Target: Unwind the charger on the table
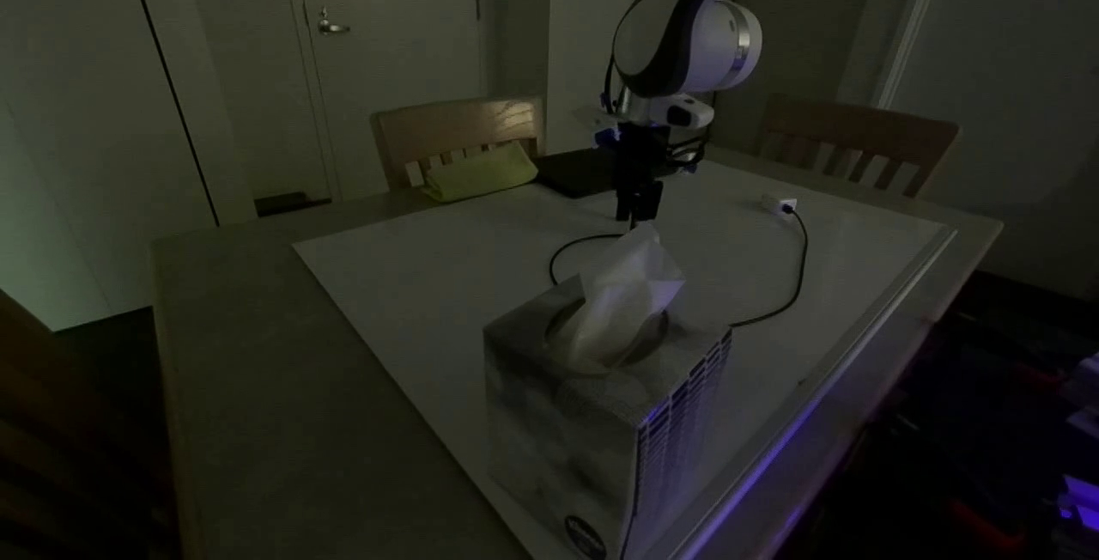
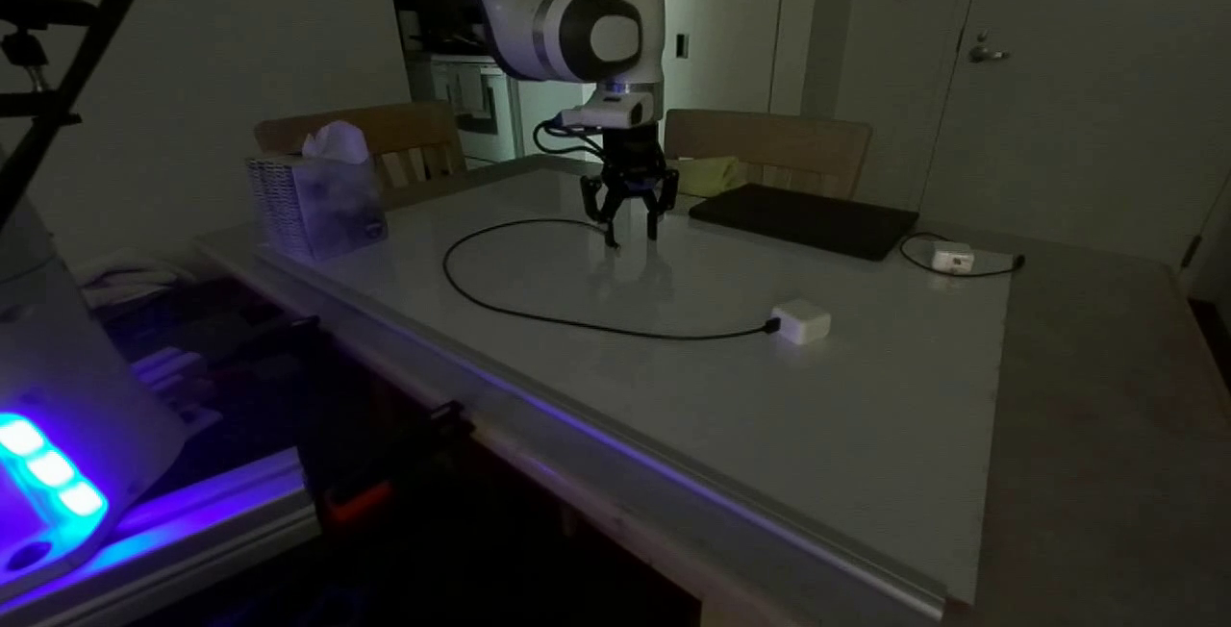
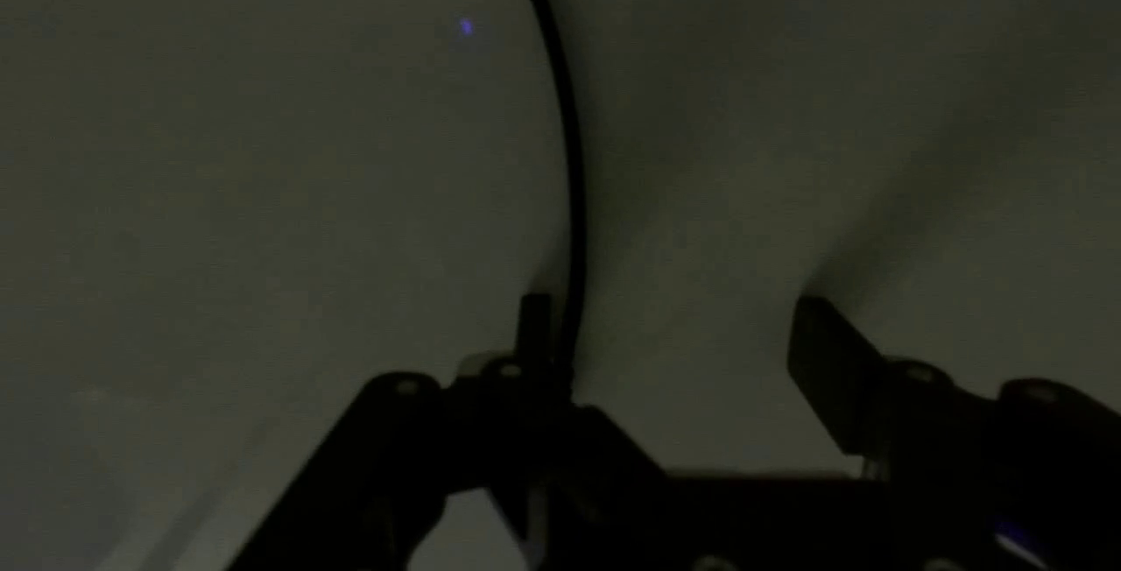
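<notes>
The charger (image 2: 803, 323) lies on the white top of the table (image 2: 1077, 473), near the black pad (image 2: 806, 221): a pale, round-cornered plug block (image 1: 777, 204) and a thin black cable (image 3: 574, 177) that sweeps away from the pad and back toward it in a single wide, loose curve. The far end of the cable reaches the gripper (image 2: 632, 232), which stands beside the pad with its fingers (image 3: 832, 370) spread well apart. Only the wrist view shows the cable running along the inner side of one finger; whether the two touch cannot be told. Across the curve, well apart from the pad, stands a tissue box (image 1: 567, 457), its dark oval label (image 1: 585, 536) bearing lettering too blurred to read. In an exterior view that box covers a stretch of the cable; the curve is whole in an exterior view where a second white block (image 2: 952, 258), with a short black lead (image 2: 1018, 263), sits just beside the pad's corner, the marks on its face too faint to make out. A yellow-green cloth (image 1: 481, 173) lies just beside the pad, a wooden chair (image 2: 769, 146) beyond it. Farthest from the pad, an exterior view takes in a white oven (image 2: 476, 93) and bright blue lights (image 2: 50, 468).
</notes>
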Robot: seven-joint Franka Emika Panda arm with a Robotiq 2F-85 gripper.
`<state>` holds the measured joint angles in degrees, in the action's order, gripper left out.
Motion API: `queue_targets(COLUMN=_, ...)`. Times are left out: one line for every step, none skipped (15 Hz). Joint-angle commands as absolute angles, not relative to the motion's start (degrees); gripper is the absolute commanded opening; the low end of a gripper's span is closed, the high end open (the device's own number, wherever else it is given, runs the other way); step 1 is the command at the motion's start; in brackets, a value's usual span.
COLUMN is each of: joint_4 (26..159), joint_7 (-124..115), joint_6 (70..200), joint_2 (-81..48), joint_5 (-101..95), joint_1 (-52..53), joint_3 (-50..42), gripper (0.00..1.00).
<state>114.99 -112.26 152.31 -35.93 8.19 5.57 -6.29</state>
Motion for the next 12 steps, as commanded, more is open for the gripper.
queue_targets(joint_4=113.93, joint_7=-112.21, joint_6=151.04, joint_2=-37.32, joint_5=8.98, joint_1=5.8, joint_3=-6.44, gripper=0.39)
queue_targets(joint_4=113.84, joint_7=-112.09, joint_6=151.02, joint_2=-37.23, joint_5=8.89, joint_1=5.82, joint_3=-6.4, gripper=0.31)
queue_targets(joint_4=113.64, joint_7=-112.06, joint_6=150.8, joint_2=-37.22, joint_5=8.7, joint_1=5.96, joint_3=-6.42, gripper=0.25)
queue_targets(joint_4=113.56, joint_7=-112.04, joint_6=150.45, joint_2=-37.09, joint_5=8.57, joint_1=6.07, joint_3=-6.41, gripper=0.18)
queue_targets(joint_4=113.2, joint_7=-112.17, joint_6=150.27, joint_2=-37.22, joint_5=8.28, joint_1=6.34, joint_3=-6.56, gripper=0.11)
queue_targets(joint_4=113.02, joint_7=-112.23, joint_6=150.03, joint_2=-37.2, joint_5=8.09, joint_1=6.51, joint_3=-6.63, gripper=0.04)
queue_targets(joint_4=113.0, joint_7=-112.4, joint_6=149.96, joint_2=-37.14, joint_5=7.84, joint_1=6.78, joint_3=-6.77, gripper=0.01)
queue_targets(joint_4=113.05, joint_7=-112.57, joint_6=150.01, joint_2=-37.1, joint_5=7.6, joint_1=7.07, joint_3=-6.92, gripper=0.0)
queue_targets(joint_4=113.22, joint_7=-112.75, joint_6=150.02, joint_2=-36.9, joint_5=7.25, joint_1=7.44, joint_3=-7.15, gripper=0.0)
queue_targets(joint_4=113.27, joint_7=-112.81, joint_6=150.16, joint_2=-36.84, joint_5=6.94, joint_1=7.7, joint_3=-7.3, gripper=0.0)
queue_targets(joint_4=113.3, joint_7=-112.96, joint_6=150.03, joint_2=-36.67, joint_5=6.54, joint_1=8.08, joint_3=-7.56, gripper=0.01)
queue_targets(joint_4=113.11, joint_7=-112.11, joint_6=149.75, joint_2=-36.64, joint_5=5.72, joint_1=8.44, joint_3=-7.5, gripper=0.01)
